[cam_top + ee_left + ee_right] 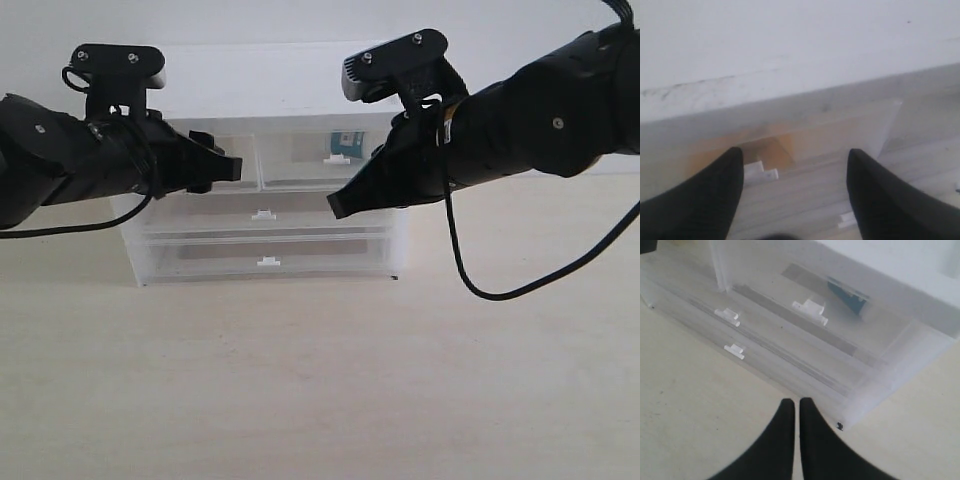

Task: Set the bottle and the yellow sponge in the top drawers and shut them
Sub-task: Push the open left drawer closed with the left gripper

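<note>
Bottle (343,141) inside right top drawer (295,165), just beyond right claw (340,205), which is pressed together. Left claw (795,155) spread before left top drawer (840,132); yellow sponge (775,145) inside.

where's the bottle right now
In the exterior view the bottle sits inside the right-hand top drawer, its teal label showing through the clear front just above the drawer's white tab handle.
</note>
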`<state>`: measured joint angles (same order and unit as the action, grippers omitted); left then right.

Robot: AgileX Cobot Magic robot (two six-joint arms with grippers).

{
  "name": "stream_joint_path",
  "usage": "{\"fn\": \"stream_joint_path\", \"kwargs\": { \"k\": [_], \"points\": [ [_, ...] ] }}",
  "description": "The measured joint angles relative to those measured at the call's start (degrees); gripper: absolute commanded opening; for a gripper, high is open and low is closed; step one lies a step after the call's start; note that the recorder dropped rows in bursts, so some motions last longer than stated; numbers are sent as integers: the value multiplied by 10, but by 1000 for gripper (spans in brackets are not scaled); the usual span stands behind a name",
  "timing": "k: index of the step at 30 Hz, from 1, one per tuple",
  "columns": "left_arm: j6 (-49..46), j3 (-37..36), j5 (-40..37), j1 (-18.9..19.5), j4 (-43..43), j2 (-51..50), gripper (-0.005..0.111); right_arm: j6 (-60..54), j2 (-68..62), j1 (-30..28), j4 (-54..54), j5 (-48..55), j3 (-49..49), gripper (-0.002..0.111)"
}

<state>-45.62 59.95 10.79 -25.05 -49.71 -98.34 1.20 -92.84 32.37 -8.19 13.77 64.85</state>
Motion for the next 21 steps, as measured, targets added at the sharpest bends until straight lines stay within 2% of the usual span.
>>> {"fn": "stream_joint_path", "kwargs": {
  "k": [9, 21],
  "points": [
    [-13, 3, 27, 0, 1, -8, 57, -1, 0, 0, 0, -4, 0, 0],
    [-25, 6, 19, 5, 0, -9, 57, -3, 0, 0, 1, -7, 0, 0]
  ]
}}
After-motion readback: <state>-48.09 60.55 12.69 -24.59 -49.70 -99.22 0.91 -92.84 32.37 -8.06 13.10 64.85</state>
